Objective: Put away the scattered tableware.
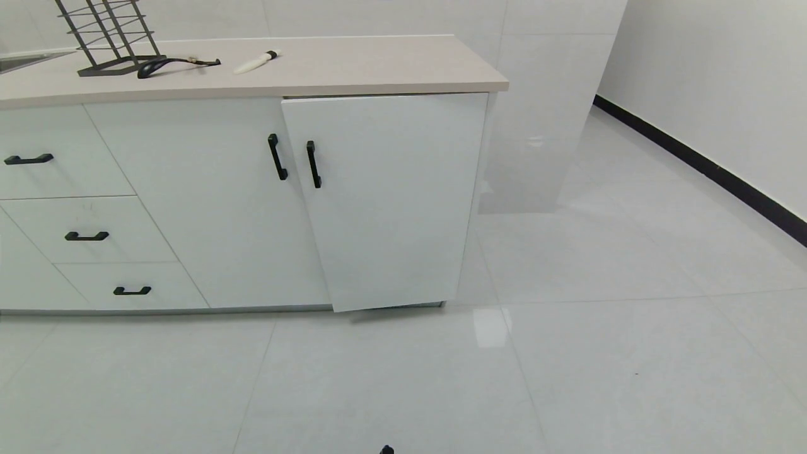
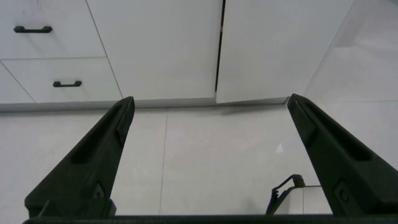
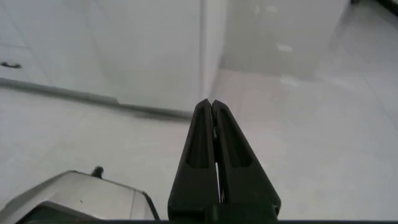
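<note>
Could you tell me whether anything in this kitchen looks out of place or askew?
The right cabinet door stands ajar, its handle edge swung out from the cabinet front. On the countertop, a black utensil and a white utensil lie loose beside the wire rack.

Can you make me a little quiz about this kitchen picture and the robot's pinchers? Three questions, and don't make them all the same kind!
1. True or false: the white cabinet door with the black bar handle, under the end of the counter, hangs slightly ajar.
2. Look at the left gripper and the right gripper. Which one is open? A) left B) right C) both
3. Fill in: the cream-white utensil with a dark band lies near the black long-handled ladle on the beige ____.

Key: 1 true. 2 A; the right one is shut. 3 countertop.
</note>
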{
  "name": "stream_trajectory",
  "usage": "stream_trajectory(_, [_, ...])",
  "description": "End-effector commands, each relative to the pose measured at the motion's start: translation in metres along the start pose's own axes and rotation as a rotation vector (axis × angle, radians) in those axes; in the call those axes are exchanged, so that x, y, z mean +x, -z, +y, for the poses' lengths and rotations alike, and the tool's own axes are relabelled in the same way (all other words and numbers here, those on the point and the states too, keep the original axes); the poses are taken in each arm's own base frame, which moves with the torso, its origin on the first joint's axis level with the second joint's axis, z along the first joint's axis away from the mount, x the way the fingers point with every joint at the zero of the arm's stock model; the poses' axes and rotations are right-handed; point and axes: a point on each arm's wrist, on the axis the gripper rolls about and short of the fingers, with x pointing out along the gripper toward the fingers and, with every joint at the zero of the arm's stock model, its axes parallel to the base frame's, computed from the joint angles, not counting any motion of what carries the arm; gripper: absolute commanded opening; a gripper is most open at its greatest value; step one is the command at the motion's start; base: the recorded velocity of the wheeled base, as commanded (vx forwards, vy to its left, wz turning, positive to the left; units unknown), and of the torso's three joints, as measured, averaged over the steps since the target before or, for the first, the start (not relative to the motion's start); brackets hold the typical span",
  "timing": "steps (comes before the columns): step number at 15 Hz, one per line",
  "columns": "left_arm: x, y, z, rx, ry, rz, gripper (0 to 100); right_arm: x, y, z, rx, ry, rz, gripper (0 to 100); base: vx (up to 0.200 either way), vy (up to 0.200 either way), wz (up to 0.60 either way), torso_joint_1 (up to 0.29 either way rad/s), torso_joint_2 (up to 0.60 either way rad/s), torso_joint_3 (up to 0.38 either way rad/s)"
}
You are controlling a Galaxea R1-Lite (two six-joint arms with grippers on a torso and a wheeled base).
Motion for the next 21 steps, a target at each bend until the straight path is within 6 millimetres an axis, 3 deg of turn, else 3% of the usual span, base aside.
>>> stream_trajectory(1, [0.0002,0.0001,0.0,0.0,0.0,0.001,100,-0.0049,0.0039,-0.0012,-0.04,0.137,-0.028,0,0.2,0.0,0.0,0.002,0.0,0.002])
stream_trajectory(8, [0.0001,-0.0002,0.0,-0.001,0.0,0.001,100,-0.0053,0.0078,-0.0035,0.008,0.245,0.01,0,0.2,0.0,0.0,0.002,0.0,0.002])
stream_trajectory(13, [0.0001,-0.0002,-0.0001,0.0,0.001,0.001,100,-0.0052,0.008,-0.0032,0.037,0.225,0.007,0,0.2,0.0,0.0,0.001,0.0,0.0])
stream_trajectory(21, [0.0002,0.0001,-0.0001,0.0,0.004,0.001,100,-0.0028,0.0073,-0.0027,0.034,0.278,0.039,0,0.0,0.0,0.0,0.0,0.0,0.0])
